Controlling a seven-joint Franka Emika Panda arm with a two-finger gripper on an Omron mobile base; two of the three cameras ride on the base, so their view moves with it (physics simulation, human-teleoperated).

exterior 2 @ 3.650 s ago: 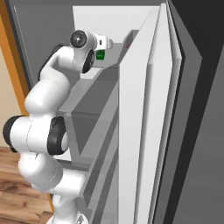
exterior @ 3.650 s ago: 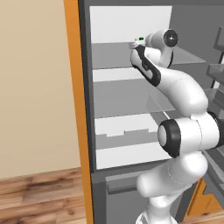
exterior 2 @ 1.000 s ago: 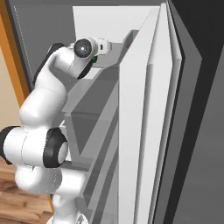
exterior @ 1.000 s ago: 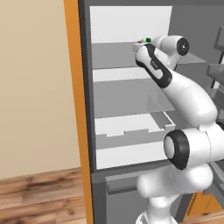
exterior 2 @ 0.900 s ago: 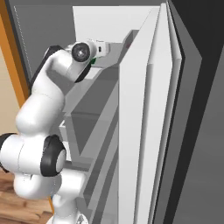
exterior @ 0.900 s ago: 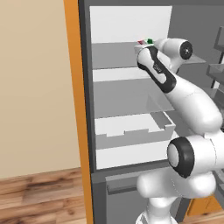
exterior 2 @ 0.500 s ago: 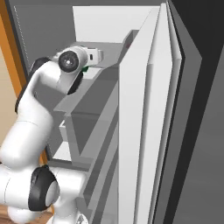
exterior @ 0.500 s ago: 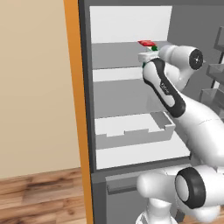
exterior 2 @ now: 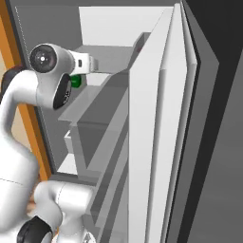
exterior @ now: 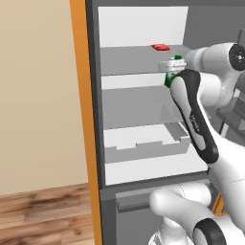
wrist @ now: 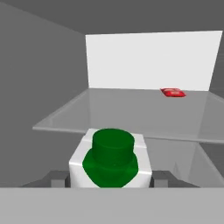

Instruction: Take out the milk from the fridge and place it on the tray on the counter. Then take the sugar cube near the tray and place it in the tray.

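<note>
The open fridge (exterior: 139,95) shows a white back wall and grey shelves, with an orange cabinet edge and beige wall to its left. The milk (wrist: 111,159) sits between the gripper (wrist: 109,178) fingers, green cap toward the hand camera, one dark finger on each side of the carton, so the gripper reads as clamped on it. In the left base view the carton (exterior: 171,71) hangs at the front of the upper shelf (exterior: 129,60), apparently clear of it, which suits drawing it out of the cabinet. A flat red item (exterior: 161,47) lies well behind it at the back of that shelf, untouched. A drawer bin (exterior: 143,146) sits lower down. Judged from this, the carton's trip to the tray remains
</note>
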